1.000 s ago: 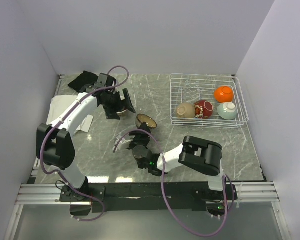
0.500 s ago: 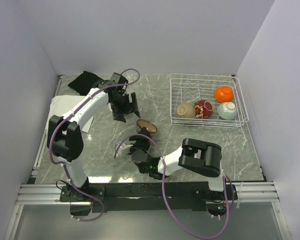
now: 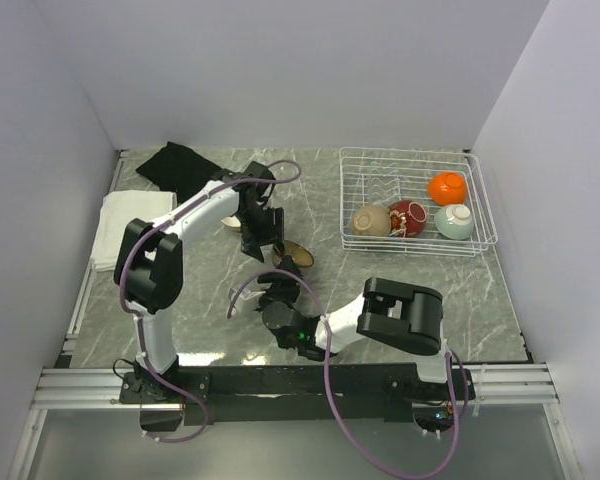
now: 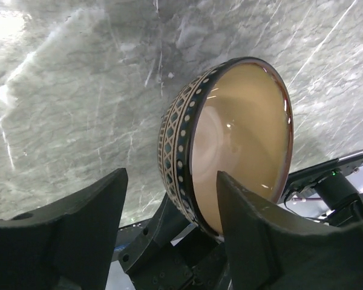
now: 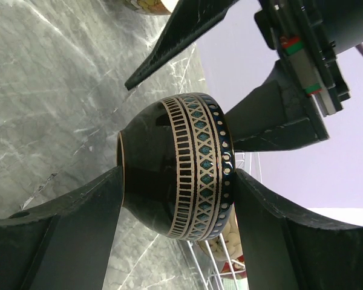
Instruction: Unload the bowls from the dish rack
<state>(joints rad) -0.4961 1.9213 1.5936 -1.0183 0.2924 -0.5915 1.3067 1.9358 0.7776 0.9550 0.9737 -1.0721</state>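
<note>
1 glossy black round glazed bowl, lattice-banded, clamped in the right claw; left claw half-open, closing on the bowl's rim; 4 smooth bowls in white wire dish rack

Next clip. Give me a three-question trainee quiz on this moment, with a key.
1. True or false: the patterned bowl stands upright.
2. How many bowls are in the dish rack?
3. The left gripper is: A) open, at the patterned bowl; B) shut on a bowl inside the dish rack; C) out of every view.

Key
1. False: the right gripper holds it tipped on its side.
2. Four: beige, dark red, orange, pale green.
3. A.
</note>
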